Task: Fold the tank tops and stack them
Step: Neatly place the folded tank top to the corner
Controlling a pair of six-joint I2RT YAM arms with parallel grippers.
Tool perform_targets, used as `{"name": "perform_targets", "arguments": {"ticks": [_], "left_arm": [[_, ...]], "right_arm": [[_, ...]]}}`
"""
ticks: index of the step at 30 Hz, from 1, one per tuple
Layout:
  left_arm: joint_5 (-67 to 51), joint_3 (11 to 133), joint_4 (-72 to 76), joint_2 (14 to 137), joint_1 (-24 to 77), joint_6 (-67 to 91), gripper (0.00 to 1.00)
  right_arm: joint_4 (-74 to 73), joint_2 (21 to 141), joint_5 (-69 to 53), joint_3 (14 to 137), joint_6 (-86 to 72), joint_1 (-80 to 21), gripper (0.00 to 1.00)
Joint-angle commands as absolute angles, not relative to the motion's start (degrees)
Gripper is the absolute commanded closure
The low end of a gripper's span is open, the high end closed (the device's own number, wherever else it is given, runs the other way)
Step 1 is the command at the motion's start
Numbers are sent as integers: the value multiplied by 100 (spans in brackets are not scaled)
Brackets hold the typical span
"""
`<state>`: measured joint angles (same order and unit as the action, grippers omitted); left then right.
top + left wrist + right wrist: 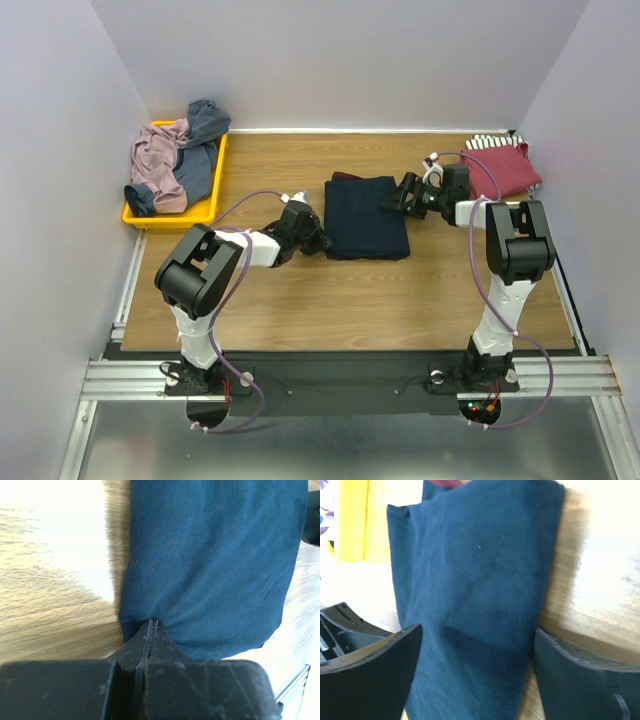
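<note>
A navy tank top [366,216] lies folded into a rectangle at mid-table. My left gripper [318,240] is shut, its tips [151,622] pressing into the near-left edge of the navy cloth [210,555], which dimples around them. My right gripper [393,200] stands open over the cloth's right edge, its fingers [395,655] spread wide on either side of the navy fabric [475,580] and nothing clamped between them. A dark red tank top [508,166] lies folded at the back right on a striped one [487,142]. Mauve [155,160] and grey-blue [203,135] tops sit crumpled in the tray.
The yellow tray [170,217] stands at the back left against the wall, also visible in the right wrist view as a yellow tray [352,520]. Bare wood stretches in front of the navy cloth. White walls close in the table on three sides.
</note>
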<state>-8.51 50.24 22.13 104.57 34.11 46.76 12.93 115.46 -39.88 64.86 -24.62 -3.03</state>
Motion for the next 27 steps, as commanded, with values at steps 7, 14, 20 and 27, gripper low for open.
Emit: {"name": "perform_targets", "arguments": {"ticks": [7,14,20,27], "left_arm": [[-1169,5036,1714,10565,3410,4333,100],[-1301,5124,1687,10573,3410,4298,100],[-1415,5124,1740,10556,3410,4271,99],[-1407,4852,1873,9696,3410,4236,54]], "right_arm": [[598,11847,-3621,6152,-2329,-413,27],[545,11953,-3463,6205,-2250,-518,36],[475,11875,-3051,6205,-2276,-606,76],[-200,11321,-1585,6494,-2040,-615,100]]}}
